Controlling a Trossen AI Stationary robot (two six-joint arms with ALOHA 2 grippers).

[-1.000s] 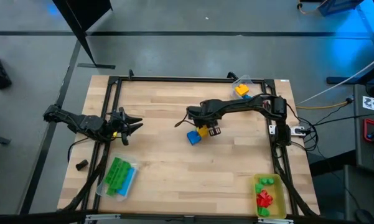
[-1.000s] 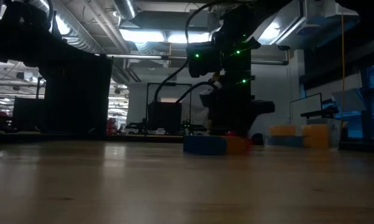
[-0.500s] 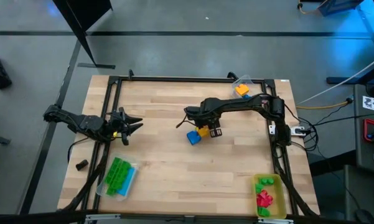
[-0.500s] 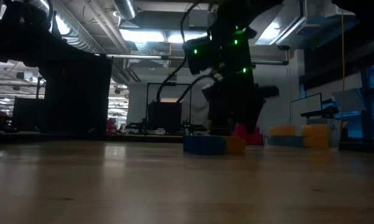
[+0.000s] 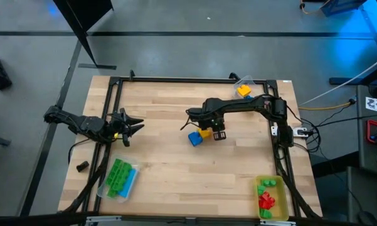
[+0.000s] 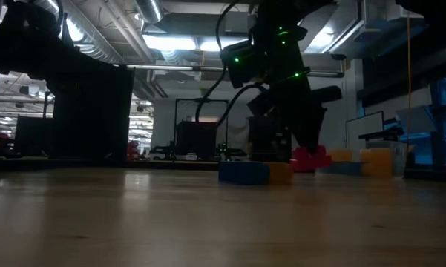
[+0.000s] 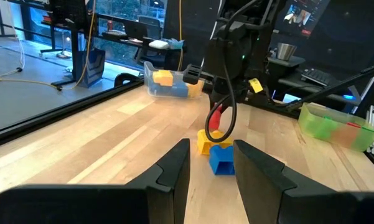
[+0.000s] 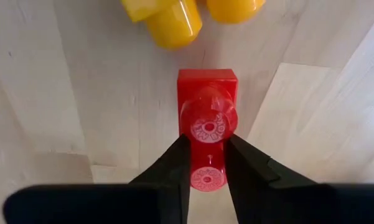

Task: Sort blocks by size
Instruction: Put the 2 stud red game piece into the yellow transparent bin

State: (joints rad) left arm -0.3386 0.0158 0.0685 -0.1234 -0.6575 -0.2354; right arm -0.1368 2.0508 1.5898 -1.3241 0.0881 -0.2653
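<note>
A small red block is held between the dark fingers of the right gripper, which is closed on it over the middle of the wooden table; in the low view the block appears lifted just clear of the surface, though this cannot be told for certain. Just beside it on the boards lie a blue block and a yellow block, the two touching each other. The block is judged to be light, rigid and smooth-sided, so a firm pinch across its flat side walls, below the round studs, is thought best; a hold on the studs alone could be expected to slip. The left gripper is kept at the table's left edge, its jaws parted and holding nothing. Green blocks are gathered in a clear tray at the near left, yellow ones in a clear tray at the far right, and red and green small ones in a yellow tray at the near right. The tabletop is pale planked wood framed by black rails. Beyond it, a dim workshop with ceiling lights, desks and monitors is seen.
</note>
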